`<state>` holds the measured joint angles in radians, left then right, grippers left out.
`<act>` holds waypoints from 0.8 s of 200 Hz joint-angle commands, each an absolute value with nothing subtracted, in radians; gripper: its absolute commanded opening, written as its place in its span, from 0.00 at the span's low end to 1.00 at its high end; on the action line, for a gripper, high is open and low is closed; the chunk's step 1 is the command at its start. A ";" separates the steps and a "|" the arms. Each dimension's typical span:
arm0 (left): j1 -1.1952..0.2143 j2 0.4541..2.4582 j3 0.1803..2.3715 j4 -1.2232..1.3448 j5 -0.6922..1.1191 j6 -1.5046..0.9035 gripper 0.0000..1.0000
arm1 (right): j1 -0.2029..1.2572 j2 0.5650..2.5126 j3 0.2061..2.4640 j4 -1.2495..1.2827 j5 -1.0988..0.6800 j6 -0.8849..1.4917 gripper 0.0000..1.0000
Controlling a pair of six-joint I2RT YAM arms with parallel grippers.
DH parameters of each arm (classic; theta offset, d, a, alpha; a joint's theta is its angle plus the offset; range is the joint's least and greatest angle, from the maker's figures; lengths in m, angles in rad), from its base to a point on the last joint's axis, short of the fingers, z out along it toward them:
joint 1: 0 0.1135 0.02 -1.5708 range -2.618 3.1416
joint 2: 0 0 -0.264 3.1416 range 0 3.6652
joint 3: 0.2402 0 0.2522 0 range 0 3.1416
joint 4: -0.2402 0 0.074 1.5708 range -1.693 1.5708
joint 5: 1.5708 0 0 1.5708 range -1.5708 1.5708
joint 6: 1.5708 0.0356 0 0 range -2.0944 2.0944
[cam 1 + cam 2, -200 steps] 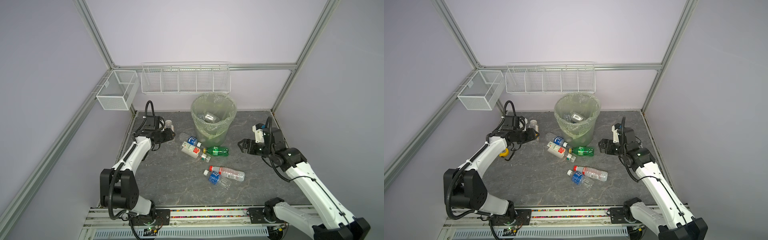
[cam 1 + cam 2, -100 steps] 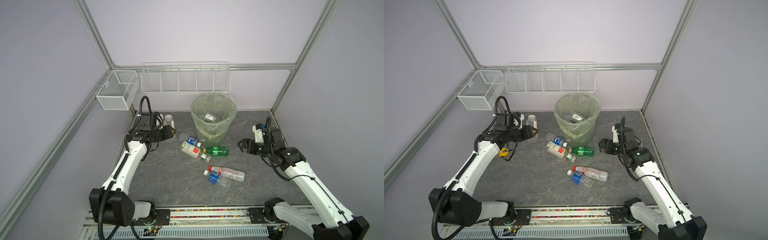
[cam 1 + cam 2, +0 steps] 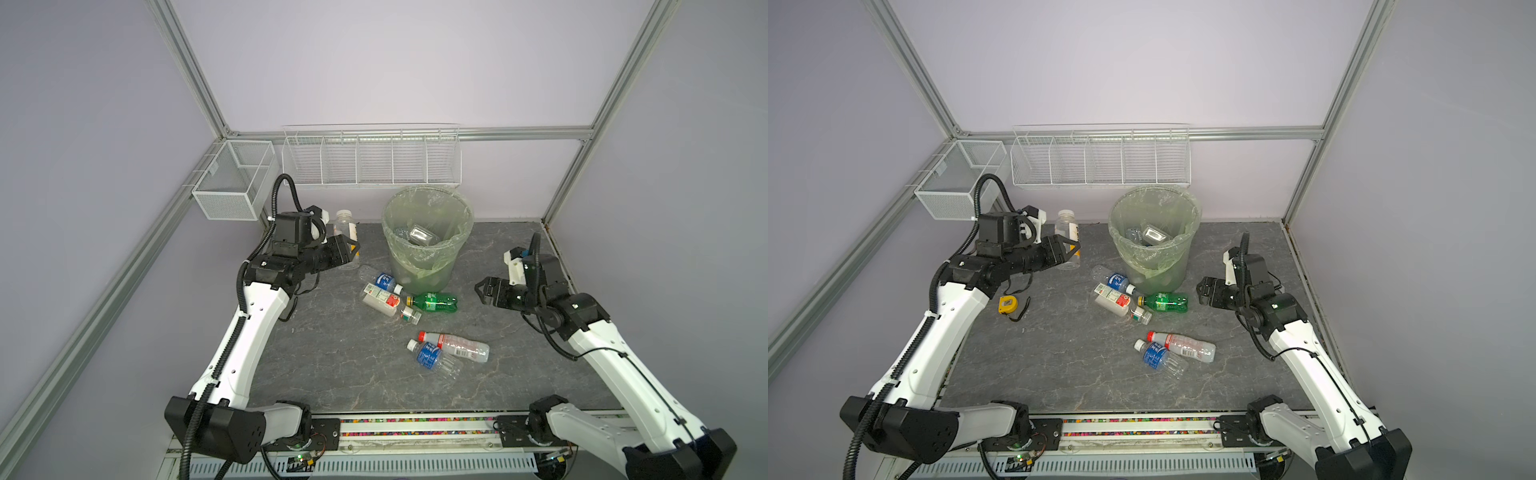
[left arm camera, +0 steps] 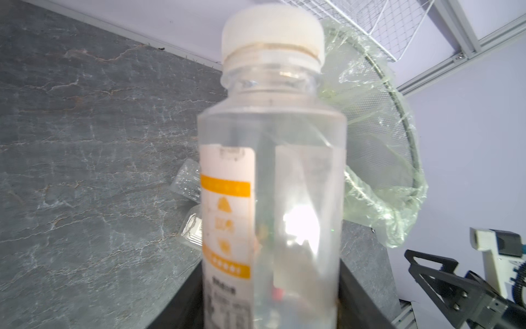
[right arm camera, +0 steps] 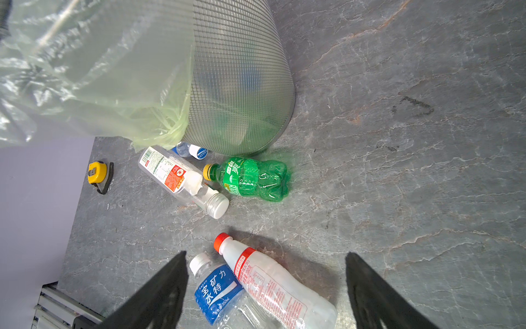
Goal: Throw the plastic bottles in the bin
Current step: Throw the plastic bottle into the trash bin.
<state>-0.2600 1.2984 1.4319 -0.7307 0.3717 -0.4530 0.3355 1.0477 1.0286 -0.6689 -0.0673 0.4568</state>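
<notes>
Left hand (image 3: 352, 248) is pinched on the lower body of the clear white-capped bottle (image 3: 345, 226), holding it upright at the left of centre in both top views, just left of the bin (image 3: 419, 266). The left wrist view shows dark fingers flanking the bottle at the lower part of its orange-and-white label. Whether its base clears the worktop (image 3: 332, 365) I cannot tell.

The step looks to be the carry to the bin. The bin stands taller than the bottle, so the base should rise above the rim before any travel to the right. With the grip so low, the bottle may tip, so a smooth, unhurried swing seems wise. Release is best over the middle of the opening, away from the liner bag (image 3: 415, 259) that droops loosely over the rim and could snag.

Further out, the right hand (image 3: 478, 291) is spread and empty at the centre right, beside the bin; it should stay clear of the mouth. Several bottles already lie inside. On the worktop remain the green bottle (image 3: 434, 302) and two more by the bin's foot, plus the red-capped bottle (image 3: 457, 346) touching the blue-labelled bottle (image 3: 430, 355) lower down.
</notes>
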 commanded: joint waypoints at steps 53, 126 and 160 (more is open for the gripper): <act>-0.353 1.215 1.454 -0.606 0.423 -0.503 0.50 | 0.332 1.055 1.026 -0.665 -0.057 0.468 0.88; -0.401 1.250 1.498 -0.579 0.427 -0.511 0.50 | 0.333 1.066 1.031 -0.659 -0.063 0.480 0.88; -0.402 1.201 1.409 -0.570 0.408 -0.512 0.50 | 0.331 1.055 1.026 -0.665 -0.039 0.474 0.88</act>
